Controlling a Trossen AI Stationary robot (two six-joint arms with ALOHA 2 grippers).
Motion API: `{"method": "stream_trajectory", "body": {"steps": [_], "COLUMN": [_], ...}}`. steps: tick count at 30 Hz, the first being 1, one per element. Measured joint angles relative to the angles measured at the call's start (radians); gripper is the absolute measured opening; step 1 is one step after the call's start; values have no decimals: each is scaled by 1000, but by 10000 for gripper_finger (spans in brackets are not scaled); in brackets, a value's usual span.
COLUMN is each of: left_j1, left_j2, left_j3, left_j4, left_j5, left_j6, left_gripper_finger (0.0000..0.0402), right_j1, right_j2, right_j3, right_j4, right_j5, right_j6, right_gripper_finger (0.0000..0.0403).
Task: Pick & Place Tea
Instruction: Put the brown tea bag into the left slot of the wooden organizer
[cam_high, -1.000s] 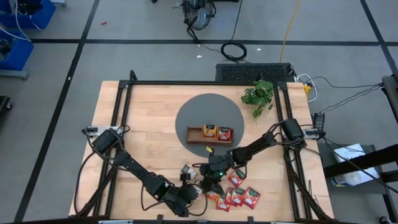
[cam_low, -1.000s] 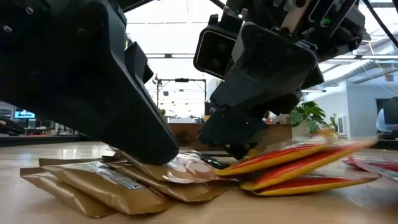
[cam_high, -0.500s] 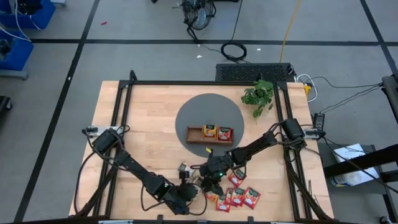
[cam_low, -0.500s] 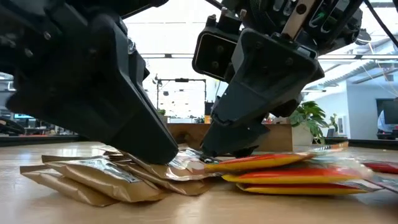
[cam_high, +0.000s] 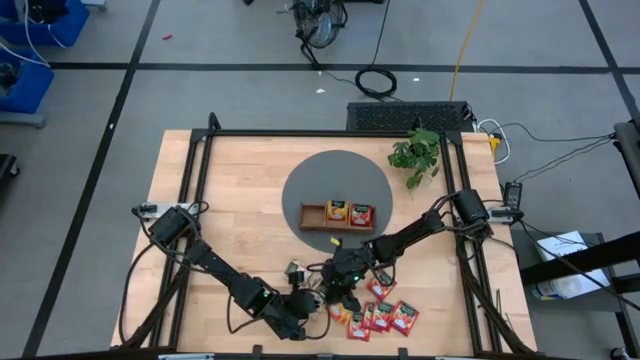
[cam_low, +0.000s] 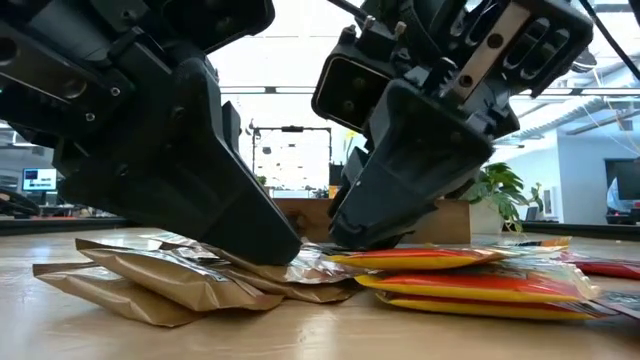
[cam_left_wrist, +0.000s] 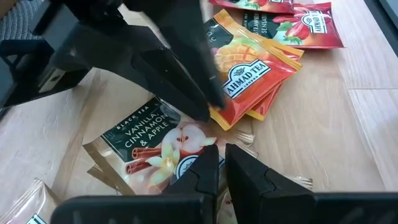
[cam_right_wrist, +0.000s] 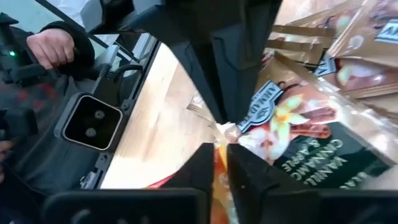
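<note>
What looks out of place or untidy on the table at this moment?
The loose tea sachets lie in an overlapping heap at the table's near edge, and both pincers crowd the same spot. The left pincer and right pincer are close but apart, the left over a vanilla cinnamon apple sachet, the right at the edge of the orange mango sachet beside it. The wooden tray holds two sachets.

Overhead straight down, low level at tabletop, wrist views close, all sharing sachets (cam_left_wrist: 163, 139).

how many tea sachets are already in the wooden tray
2: an orange-yellow sachet in the middle compartment and a red sachet in the right one of the wooden tray; its left compartment looks empty.
</note>
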Motion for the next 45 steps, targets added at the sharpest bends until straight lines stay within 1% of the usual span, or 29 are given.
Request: {"method": "stream_trajectory", "body": {"steps": [2,8,14,17,19,22,26,28,31,34,39,45], "left_j1": [0,-5,-10,-10,-10,-11,-13,-15,-15,-15,-13,8], "left_j2": [0,0,2,2,2,2,2,2,2,2,7,41], "left_j3": [0,-1,-1,-1,-1,-1,-1,-1,-1,-1,-2,1], "left_j4": [0,4,8,8,8,8,7,6,7,8,11,66], "left_j5": [1,-4,-9,-10,-10,-12,-17,-19,-19,-25,-43,-59], "left_j6": [0,3,19,20,20,20,25,33,40,45,51,84], "left_gripper_finger": [37,37,37,37,37,37,37,37,37,37,37,37], "right_j1": [-5,-12,-13,-12,-10,-4,-10,-19,-26,-25,-25,-26], "right_j2": [-3,-26,-79,-127,-154,-175,-167,-154,-140,-130,-113,-86], "right_j3": [0,-1,-6,-4,-3,-3,-2,-3,-1,1,1,2], "right_j4": [4,-16,-67,-107,-155,-192,-243,-282,-278,-265,-229,-197], "right_j5": [1,5,89,165,236,321,311,285,230,212,207,161], "right_j6": [-28,-55,-85,-119,-147,-153,-67,-20,43,69,71,67], "right_gripper_finger": [5,1,17,26,34,51,91,117,153,177,188,170]}}
